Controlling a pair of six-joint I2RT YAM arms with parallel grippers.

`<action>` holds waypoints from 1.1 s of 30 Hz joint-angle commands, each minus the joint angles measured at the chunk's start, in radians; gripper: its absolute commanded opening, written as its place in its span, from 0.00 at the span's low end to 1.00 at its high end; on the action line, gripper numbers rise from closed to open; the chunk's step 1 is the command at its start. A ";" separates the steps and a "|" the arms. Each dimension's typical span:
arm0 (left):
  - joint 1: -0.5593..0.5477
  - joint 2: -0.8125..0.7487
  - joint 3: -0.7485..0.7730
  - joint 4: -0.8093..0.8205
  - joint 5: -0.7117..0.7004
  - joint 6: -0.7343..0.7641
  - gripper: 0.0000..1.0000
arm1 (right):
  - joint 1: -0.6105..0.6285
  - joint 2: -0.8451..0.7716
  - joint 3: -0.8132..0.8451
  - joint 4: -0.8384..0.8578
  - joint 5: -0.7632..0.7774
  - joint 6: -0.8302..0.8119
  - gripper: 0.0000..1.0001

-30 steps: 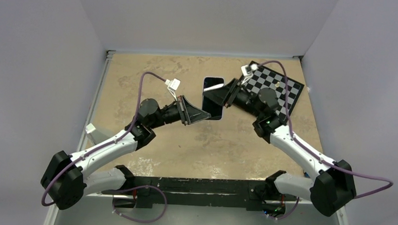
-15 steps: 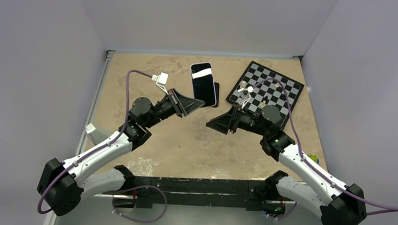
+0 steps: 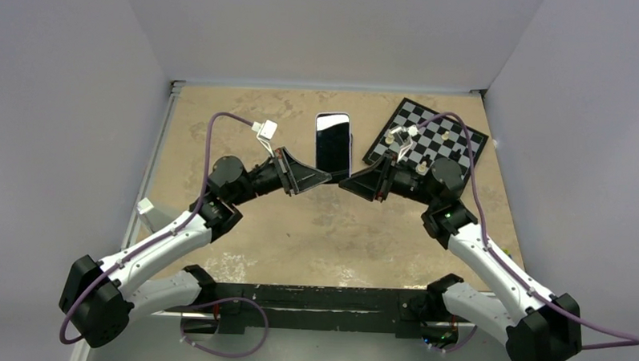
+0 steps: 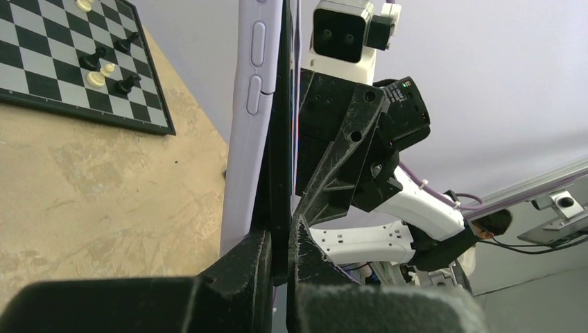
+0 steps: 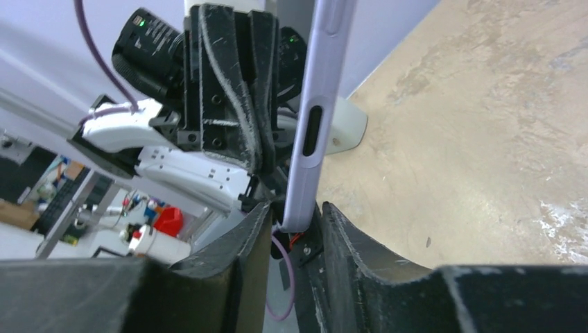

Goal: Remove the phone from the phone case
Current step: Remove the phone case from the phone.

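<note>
The phone shows its glossy black screen with the pale lavender phone case as a light rim, held above the table. My left gripper is shut on its lower end. In the left wrist view the gripper pinches the thin black phone edge, and the lavender case lies just left of it. My right gripper is at the lower right corner. In the right wrist view that gripper is narrowly open and straddles the case's corner, with a small gap on one side.
A chessboard with a few pieces lies at the back right, also in the left wrist view. A white block sits at the table's left edge. A small coloured object lies at the right edge.
My right gripper, which had let go and dropped back, has moved up to the phone's lower right corner again. My left gripper has swung the phone right and straighter.
</note>
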 commanded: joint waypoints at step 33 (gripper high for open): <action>0.021 -0.016 0.026 0.179 0.226 -0.411 0.00 | 0.007 -0.044 0.020 -0.043 0.169 -0.584 0.00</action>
